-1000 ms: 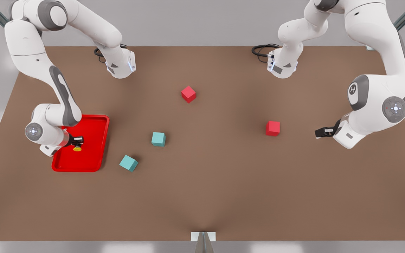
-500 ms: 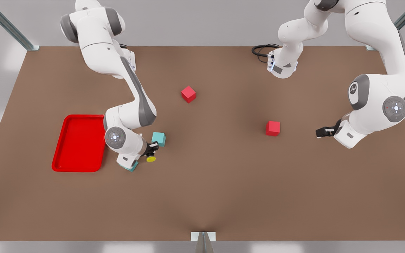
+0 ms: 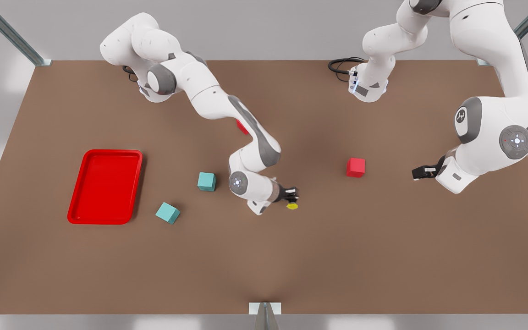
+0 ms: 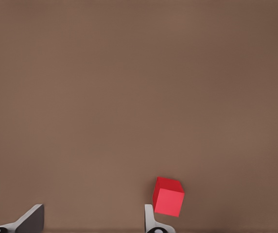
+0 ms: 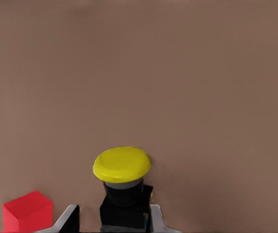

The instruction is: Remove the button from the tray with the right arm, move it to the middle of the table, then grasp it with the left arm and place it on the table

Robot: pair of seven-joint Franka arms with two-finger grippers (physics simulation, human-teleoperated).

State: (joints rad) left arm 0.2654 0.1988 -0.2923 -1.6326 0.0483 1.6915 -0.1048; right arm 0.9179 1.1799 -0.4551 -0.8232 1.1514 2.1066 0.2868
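The right end effector [image 3: 293, 196] has carried the button [image 3: 292, 206] clear of the tray [image 3: 105, 186] and, over the last second, across the desk [image 3: 264, 256] past the two teal cubes [image 3: 206, 181] to a spot near the middle; half a second ago it was only just beyond the tray's near edge, beside those cubes. The tray now sits bare at the front view's left. In the right wrist view the fingers [image 5: 71, 219] are closed against the dark body of the button [image 5: 123, 165], yellow cap pointing away from the wrist, with brown desk beyond it (whether it hangs clear of the surface or grazes it I cannot tell). That suggests the carry leg is about finished and the handover comes next. The left end effector [image 3: 417, 173] waits at the front view's right, past the red cube [image 3: 355, 167], unmoved over the same second; its wrist view shows its fingers [image 4: 30, 219] spread apart with nothing between them and that red cube [image 4: 168, 196] just ahead. A second red cube [image 3: 241, 126] is partly hidden behind the right arm. No brand, label or readable writing appears anywhere.
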